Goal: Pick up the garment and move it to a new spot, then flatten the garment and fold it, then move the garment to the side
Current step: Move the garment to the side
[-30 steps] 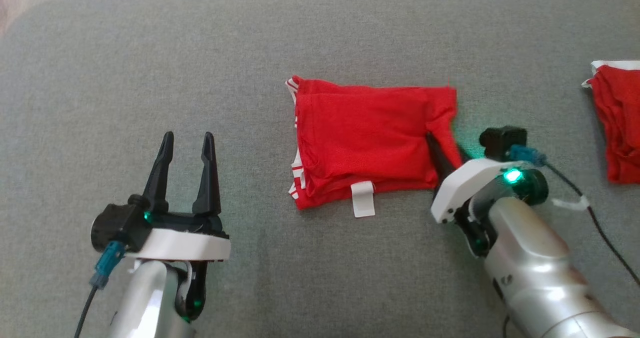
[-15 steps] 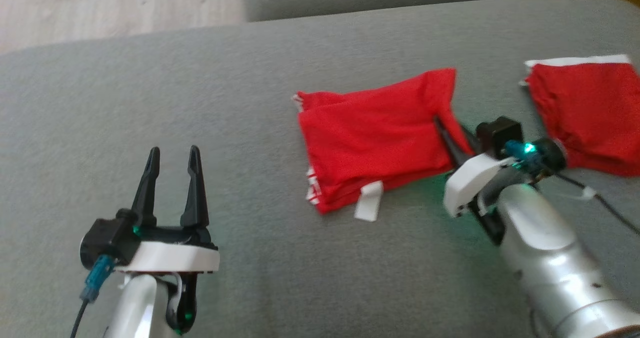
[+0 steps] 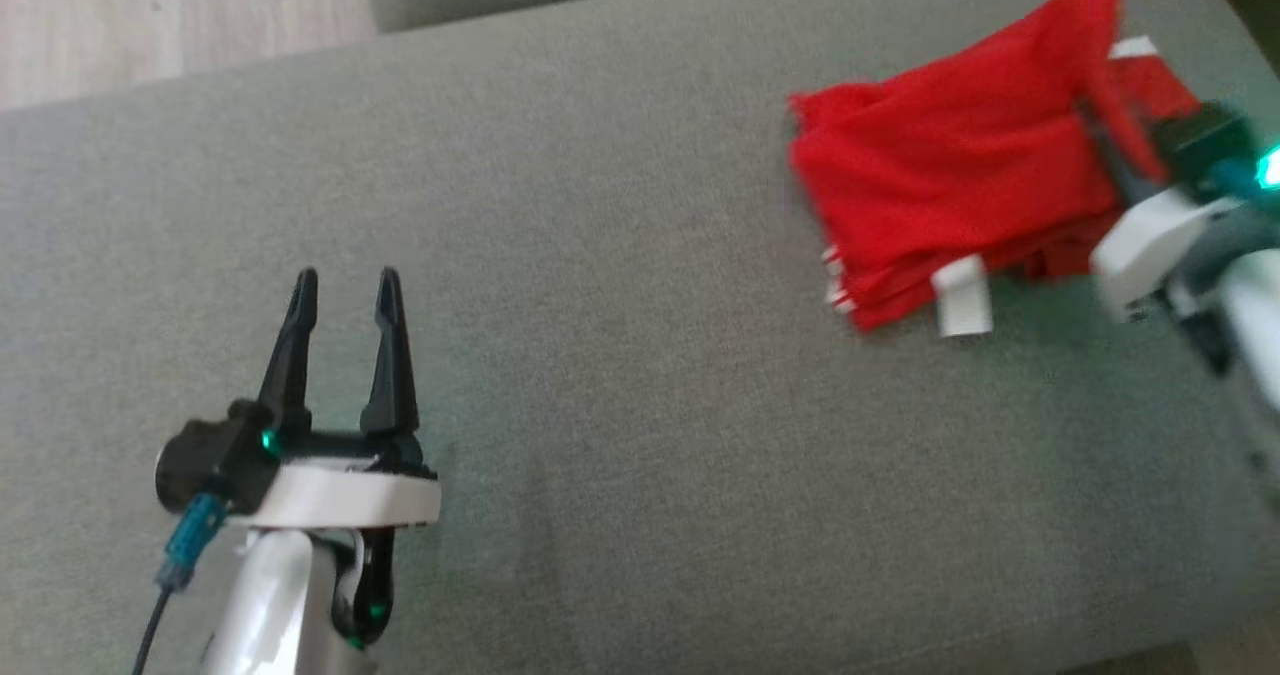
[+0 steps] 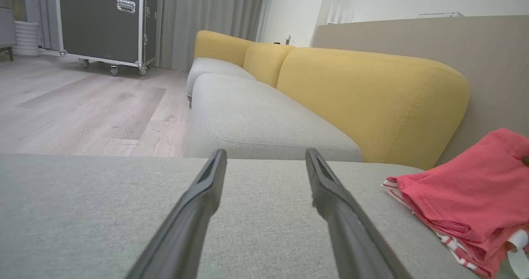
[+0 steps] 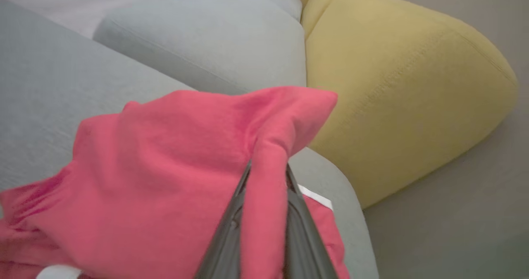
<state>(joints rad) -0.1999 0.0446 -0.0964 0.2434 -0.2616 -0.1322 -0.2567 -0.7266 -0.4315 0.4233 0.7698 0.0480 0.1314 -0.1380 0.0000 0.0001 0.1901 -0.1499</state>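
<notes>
The folded red garment (image 3: 950,195) is held up over the sofa (image 3: 600,375), far to the right. The right gripper (image 5: 268,175) is pinched on its right end. The left gripper (image 3: 346,280), fingers apart, is far away.

Grey sofa seats (image 4: 256,118) with yellow back cushions (image 4: 372,101), pale wood floor (image 4: 82,105), grey curtains (image 4: 206,22), dark wheeled case (image 4: 99,18).

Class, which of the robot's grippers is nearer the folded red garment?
Right. The right gripper is shut on the red garment's edge; the left gripper hangs open over the grey cushion, well apart from it.
</notes>
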